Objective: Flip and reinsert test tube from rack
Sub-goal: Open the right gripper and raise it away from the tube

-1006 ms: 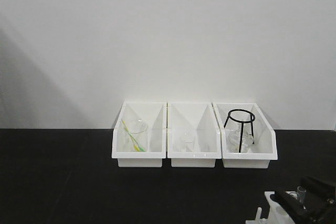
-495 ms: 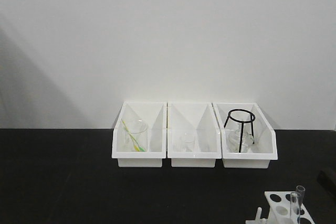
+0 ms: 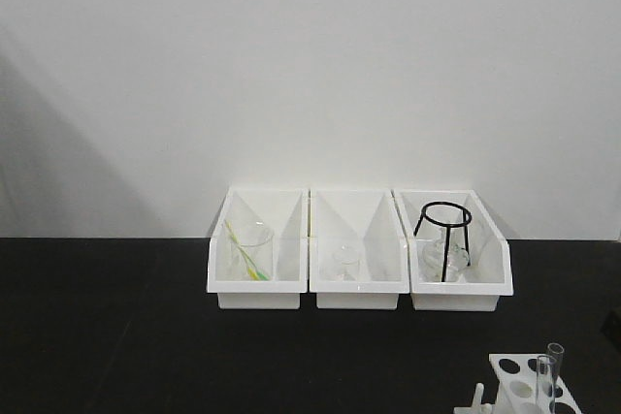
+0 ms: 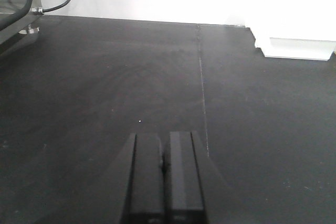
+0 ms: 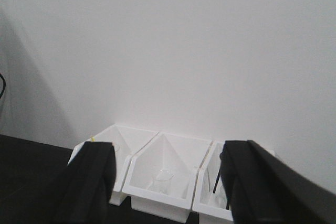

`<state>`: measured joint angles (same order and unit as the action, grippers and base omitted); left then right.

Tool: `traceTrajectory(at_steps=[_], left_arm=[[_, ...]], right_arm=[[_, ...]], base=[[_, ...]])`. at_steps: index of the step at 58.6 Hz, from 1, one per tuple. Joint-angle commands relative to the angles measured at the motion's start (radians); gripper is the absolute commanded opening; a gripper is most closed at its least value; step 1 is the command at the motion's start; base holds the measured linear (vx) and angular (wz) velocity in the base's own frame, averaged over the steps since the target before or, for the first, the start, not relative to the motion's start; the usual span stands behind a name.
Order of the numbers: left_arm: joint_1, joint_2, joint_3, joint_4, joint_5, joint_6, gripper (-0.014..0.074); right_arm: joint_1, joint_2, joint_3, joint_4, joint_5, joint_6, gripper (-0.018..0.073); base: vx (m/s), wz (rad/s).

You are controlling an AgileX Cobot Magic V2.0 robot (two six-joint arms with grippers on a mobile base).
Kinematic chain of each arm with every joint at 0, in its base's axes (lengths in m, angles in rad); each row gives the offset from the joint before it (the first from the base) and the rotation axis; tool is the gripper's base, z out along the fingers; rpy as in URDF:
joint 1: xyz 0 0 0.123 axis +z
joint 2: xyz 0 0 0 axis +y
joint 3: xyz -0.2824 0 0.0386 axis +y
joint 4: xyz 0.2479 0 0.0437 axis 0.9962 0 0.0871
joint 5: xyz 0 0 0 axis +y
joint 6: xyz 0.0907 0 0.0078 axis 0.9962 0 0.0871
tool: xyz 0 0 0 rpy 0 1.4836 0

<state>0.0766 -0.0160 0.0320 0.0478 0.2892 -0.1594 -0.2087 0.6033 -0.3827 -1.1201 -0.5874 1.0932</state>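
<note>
Low at the front-right corner of the black table (image 3: 116, 336), the rack (image 3: 514, 380) shows only partly in the front view, its white top plate with dark round holes cut off by the picture's lower edge. Two slim clear tubes stand upright in it, close together: the test tube (image 3: 545, 382) nearer the front, a second tube (image 3: 555, 361) just behind and to its right (which of the two is the task's own cannot be settled from here; they look alike). A white peg (image 3: 479, 397) rises at the rack's left side.

Along the table's back edge, against the white wall, three white bins sit in a row, touching side to side. Left bin (image 3: 254, 288): a clear beaker (image 3: 254, 249) with a yellow-green stick leaning in it. Middle bin (image 3: 357, 290): a small clear beaker (image 3: 344, 264). Right bin (image 3: 456, 293): a black wire tripod (image 3: 444, 235) standing over some clear glassware.

Left gripper (image 4: 165, 179): fingers pressed together, clenched on nothing, low over bare table well apart from the bins.

Right gripper (image 5: 168, 182): released, its two dark fingers spread wide and nothing between them, raised and facing the bins. Neither gripper touches rack or tubes.
</note>
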Motion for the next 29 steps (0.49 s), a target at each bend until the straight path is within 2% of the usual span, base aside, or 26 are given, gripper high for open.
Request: traceTrajectory(at_steps=[1,8,17,20,24,26,29], left_arm=[[-0.007,-0.011,0.0,-0.004,-0.086,0.0,-0.0006],[-0.007,-0.011,0.0,-0.004,-0.086,0.0,-0.0006],[-0.007,-0.011,0.0,-0.004,-0.086,0.0,-0.0006],[-0.007,-0.011,0.0,-0.004,-0.086,0.0,-0.0006],[-0.007,-0.011,0.0,-0.004,-0.086,0.0,-0.0006],[-0.007,-0.011,0.0,-0.004,-0.086,0.0,-0.0006],[-0.007,-0.011,0.0,-0.004,-0.086,0.0,-0.0006]], right_arm=[[-0.001,0.001,-0.027,0.036,-0.016,-0.006,0.0498],[-0.001,0.001,-0.027,0.035,-0.013,-0.006,0.0467],[0.015,-0.017,-0.027,0.084,0.01,-0.022,0.0365],[0.043,-0.037,-0.027,0.153,0.053,-0.072,0.0312],[0.091,-0.065,-0.027,0.274,0.133,-0.187,0.0231],[0.115,-0.077,-0.027,0.336,0.184,-0.263,0.0185],[0.164,-0.104,-0.027,0.487,0.27,-0.415,0.0109]], base=[[0.0,0.0],[0.0,0.0],[0.0,0.0],[0.0,0.0],[0.0,0.0],[0.0,0.0],[0.0,0.0]])
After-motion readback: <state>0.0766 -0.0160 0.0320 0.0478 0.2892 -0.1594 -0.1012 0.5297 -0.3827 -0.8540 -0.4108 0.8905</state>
